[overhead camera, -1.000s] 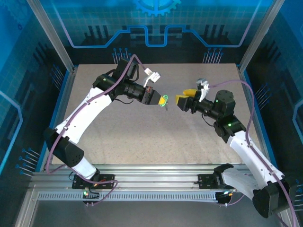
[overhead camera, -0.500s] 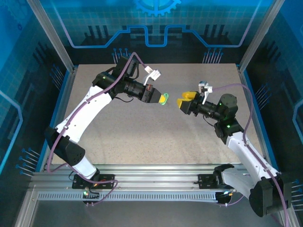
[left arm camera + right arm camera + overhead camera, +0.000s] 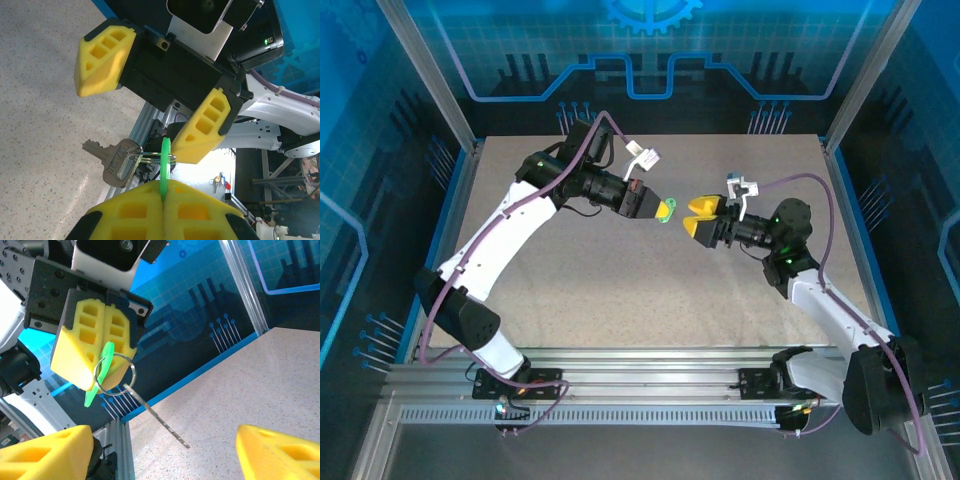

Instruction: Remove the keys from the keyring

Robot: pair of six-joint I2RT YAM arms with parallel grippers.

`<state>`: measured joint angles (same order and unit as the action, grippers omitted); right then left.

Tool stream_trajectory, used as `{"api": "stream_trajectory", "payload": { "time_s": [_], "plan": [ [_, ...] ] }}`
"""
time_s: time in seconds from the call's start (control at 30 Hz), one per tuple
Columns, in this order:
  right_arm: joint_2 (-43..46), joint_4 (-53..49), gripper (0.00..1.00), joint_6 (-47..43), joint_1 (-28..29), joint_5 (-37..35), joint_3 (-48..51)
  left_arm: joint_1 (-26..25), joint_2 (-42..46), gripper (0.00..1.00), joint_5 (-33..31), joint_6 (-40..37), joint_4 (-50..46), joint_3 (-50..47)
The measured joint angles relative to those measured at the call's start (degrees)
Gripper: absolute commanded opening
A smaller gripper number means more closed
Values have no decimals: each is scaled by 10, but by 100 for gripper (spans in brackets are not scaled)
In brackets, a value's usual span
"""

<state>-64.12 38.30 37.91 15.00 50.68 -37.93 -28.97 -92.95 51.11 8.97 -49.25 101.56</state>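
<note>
My left gripper (image 3: 660,209) is shut on a flat green tag (image 3: 165,165), held above the table's middle. A thin metal keyring (image 3: 150,157) passes through the tag, and a silver key (image 3: 112,160) hangs from it to the left. In the right wrist view the keyring (image 3: 115,375) and the key (image 3: 155,415), seen edge-on, dangle below the left gripper (image 3: 97,340). My right gripper (image 3: 695,216) faces the left one from close by. It stands open, its yellow fingers (image 3: 102,57) spread wide, with nothing between them. It touches neither the ring nor the key.
The speckled tabletop (image 3: 650,290) lies beneath both arms. Blue-lit walls and aluminium posts (image 3: 430,90) enclose the table. The rail (image 3: 640,385) with the arm bases runs along the near edge.
My right gripper has moved left, closer to the left gripper, and its jaws have opened wider. The left gripper has stayed almost still, holding the tag.
</note>
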Motion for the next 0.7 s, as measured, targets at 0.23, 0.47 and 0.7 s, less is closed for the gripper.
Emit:
{"api": "stream_trajectory", "payload": {
  "time_s": [0.23,0.47,0.7],
  "plan": [
    [0,-3,81,-17,21,10,-6,0,0,0,5,0,0,0],
    [-7,7,81,-28,27,9,-8,0,0,0,18,0,0,0],
    [-48,48,75,-14,33,17,-23,0,0,0,28,0,2,0]
  ]
}}
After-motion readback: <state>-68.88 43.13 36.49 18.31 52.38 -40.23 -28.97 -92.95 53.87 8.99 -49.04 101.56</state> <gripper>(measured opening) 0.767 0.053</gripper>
